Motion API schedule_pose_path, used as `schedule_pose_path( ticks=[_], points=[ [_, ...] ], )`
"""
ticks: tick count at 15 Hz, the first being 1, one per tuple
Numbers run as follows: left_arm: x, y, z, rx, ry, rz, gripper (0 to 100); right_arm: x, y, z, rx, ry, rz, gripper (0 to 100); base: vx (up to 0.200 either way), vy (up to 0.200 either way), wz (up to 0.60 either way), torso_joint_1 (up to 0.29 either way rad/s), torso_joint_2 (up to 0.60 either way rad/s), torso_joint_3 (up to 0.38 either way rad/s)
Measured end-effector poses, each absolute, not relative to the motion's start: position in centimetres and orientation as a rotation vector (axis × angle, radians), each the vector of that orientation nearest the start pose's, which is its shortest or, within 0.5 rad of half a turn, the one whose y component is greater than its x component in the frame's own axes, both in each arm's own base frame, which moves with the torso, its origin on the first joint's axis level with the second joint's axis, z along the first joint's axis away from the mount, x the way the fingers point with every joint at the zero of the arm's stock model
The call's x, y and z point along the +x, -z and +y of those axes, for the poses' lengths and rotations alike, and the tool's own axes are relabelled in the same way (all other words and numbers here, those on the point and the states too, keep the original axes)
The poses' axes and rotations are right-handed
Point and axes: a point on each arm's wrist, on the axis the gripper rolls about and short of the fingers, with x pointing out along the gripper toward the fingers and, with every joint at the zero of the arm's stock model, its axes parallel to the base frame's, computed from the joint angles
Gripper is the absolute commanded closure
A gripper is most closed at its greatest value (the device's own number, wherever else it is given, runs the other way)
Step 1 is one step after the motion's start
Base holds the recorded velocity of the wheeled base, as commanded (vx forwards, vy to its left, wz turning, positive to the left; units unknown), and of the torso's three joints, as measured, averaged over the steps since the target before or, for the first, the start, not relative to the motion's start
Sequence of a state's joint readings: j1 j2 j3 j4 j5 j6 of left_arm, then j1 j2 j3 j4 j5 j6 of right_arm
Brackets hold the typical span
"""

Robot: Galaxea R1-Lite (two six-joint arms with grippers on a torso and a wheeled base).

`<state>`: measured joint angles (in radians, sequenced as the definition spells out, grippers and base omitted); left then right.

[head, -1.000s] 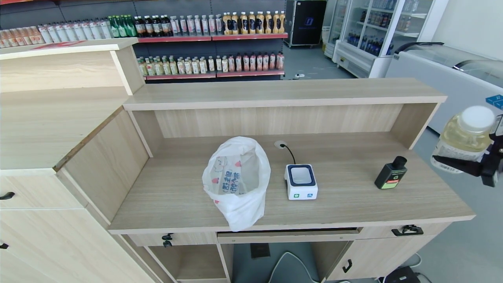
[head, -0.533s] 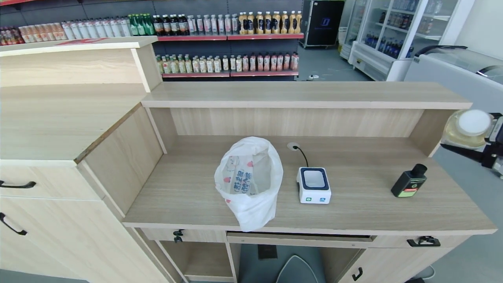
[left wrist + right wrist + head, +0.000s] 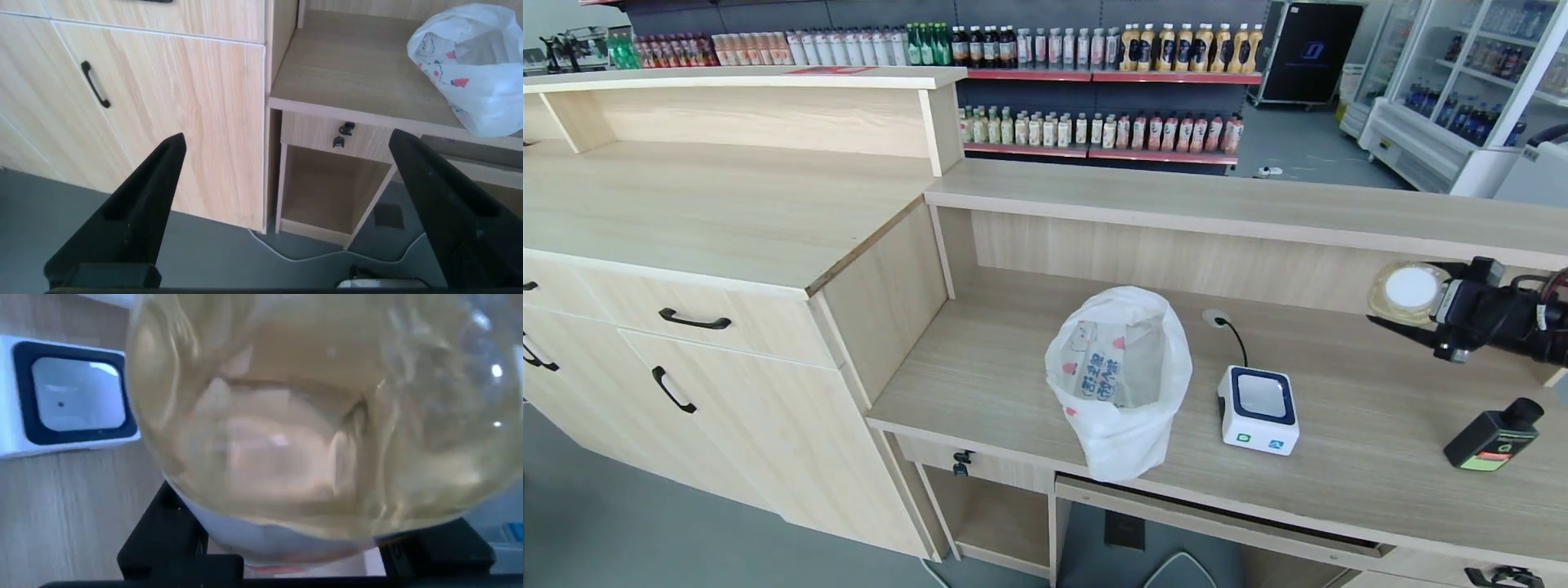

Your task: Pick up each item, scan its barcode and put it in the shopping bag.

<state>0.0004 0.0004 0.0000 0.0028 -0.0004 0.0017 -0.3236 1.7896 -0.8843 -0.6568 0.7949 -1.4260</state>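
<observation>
My right gripper (image 3: 1411, 306) is shut on a clear bottle of yellowish liquid (image 3: 1409, 287) with a white cap, held in the air over the right back part of the counter. Seen from the right wrist, the bottle (image 3: 310, 416) hangs to the right of the white barcode scanner (image 3: 73, 400). The scanner (image 3: 1258, 408) stands mid-counter, right of the open white shopping bag (image 3: 1123, 376). A small black bottle (image 3: 1494, 437) lies at the far right. My left gripper (image 3: 286, 220) hangs open and empty, high in front of the cupboards, with the bag (image 3: 478, 65) beyond it.
The wooden counter (image 3: 1380, 457) has a raised back shelf (image 3: 1176, 204) and a taller cupboard block (image 3: 727, 212) on its left. The scanner's cable (image 3: 1233, 335) runs to a hole behind it. Shop shelves with drinks stand behind.
The head camera has swung left, shifting the whole picture right. My right gripper has carried the yellowish bottle leftward, from beyond the counter's right end to over the counter, past the black bottle.
</observation>
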Motion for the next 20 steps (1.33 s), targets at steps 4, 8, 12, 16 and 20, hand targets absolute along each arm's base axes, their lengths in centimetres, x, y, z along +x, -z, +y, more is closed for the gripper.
schedule_pose_path(
  ticks=[4, 8, 12, 16, 20],
  points=[
    [-2.3, -7.5, 0.0, 0.002, 0.0, 0.004, 0, 32.0, -13.6, -8.0, -1.122, -0.652, -0.085, 100, 0.0, 0.0, 0.0, 0.0, 0.0, 0.0],
    [-2.3, -7.5, 0.0, 0.002, 0.0, 0.003, 0, 32.9, -11.9, -7.6, -1.101, -0.683, -0.076, 100, 0.0, 0.0, 0.0, 0.0, 0.0, 0.0],
    [-2.3, -7.5, 0.0, 0.002, 0.0, 0.004, 0, 34.2, -11.3, -6.7, -1.126, -0.684, -0.138, 100, 0.0, 0.0, 0.0, 0.0, 0.0, 0.0],
    [-2.3, -7.5, 0.0, 0.001, 0.0, 0.004, 0, 34.9, -10.4, -6.4, -1.135, -0.688, -0.152, 100, 0.0, 0.0, 0.0, 0.0, 0.0, 0.0],
    [-2.3, -7.5, 0.0, 0.002, 0.0, 0.004, 0, 35.1, -9.8, -6.5, -1.132, -0.695, -0.142, 100, 0.0, 0.0, 0.0, 0.0, 0.0, 0.0]
  ],
)
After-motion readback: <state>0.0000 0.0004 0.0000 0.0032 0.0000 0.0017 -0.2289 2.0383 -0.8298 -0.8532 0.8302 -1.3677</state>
